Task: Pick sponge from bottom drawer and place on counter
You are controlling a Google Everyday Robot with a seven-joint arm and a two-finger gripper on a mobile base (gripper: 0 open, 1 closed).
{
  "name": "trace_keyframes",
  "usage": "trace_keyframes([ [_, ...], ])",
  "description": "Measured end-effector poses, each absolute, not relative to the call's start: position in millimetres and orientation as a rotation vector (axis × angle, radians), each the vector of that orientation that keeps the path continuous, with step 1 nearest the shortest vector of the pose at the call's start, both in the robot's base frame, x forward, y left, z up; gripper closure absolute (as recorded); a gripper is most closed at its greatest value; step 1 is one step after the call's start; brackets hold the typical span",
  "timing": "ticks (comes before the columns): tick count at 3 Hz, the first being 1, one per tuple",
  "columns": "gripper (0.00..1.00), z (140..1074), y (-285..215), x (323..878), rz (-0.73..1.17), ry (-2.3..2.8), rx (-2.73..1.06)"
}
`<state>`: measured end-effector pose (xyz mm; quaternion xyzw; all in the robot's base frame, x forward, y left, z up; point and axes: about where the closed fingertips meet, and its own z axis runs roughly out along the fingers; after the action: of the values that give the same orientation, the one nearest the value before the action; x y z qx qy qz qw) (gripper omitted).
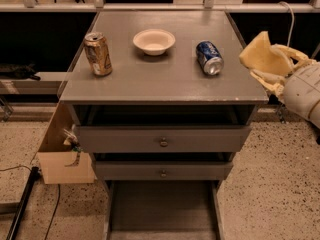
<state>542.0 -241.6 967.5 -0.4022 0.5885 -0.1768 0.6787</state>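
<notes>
Your pincer is hanging off the right side of the table, out past its edge and not touching it. It is gripping the sponge, with its pale fingers closing around the pad from the right. The sponge is pale yellow and is tilting up, so one corner is pointing toward the top of the view. It is in the air, not resting on anything, and the blue can is the nearest thing to it on the table.

That blue can is lying on its side near the right edge. The white bowl is sitting upright toward the back, around the middle. The gold can is standing upright on the left. All three are well apart from one another.

Below the tabletop, you are looking at two knobbed drawers, both slightly ajar. The bottom drawer is standing pulled out toward you, showing its dark floor. A cardboard box is sitting against the cabinet's left side, on the speckled floor.
</notes>
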Motion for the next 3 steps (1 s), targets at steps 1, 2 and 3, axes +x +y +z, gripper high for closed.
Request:
trace_keyframes([
  [1, 1.0, 968, -242, 542, -0.397, 1.322, -0.903],
  [2, 1.0, 978, -244, 549, -0.406, 1.303, -0.877],
  [3, 1.0, 996, -236, 568, -0.403, 1.266, -0.863],
])
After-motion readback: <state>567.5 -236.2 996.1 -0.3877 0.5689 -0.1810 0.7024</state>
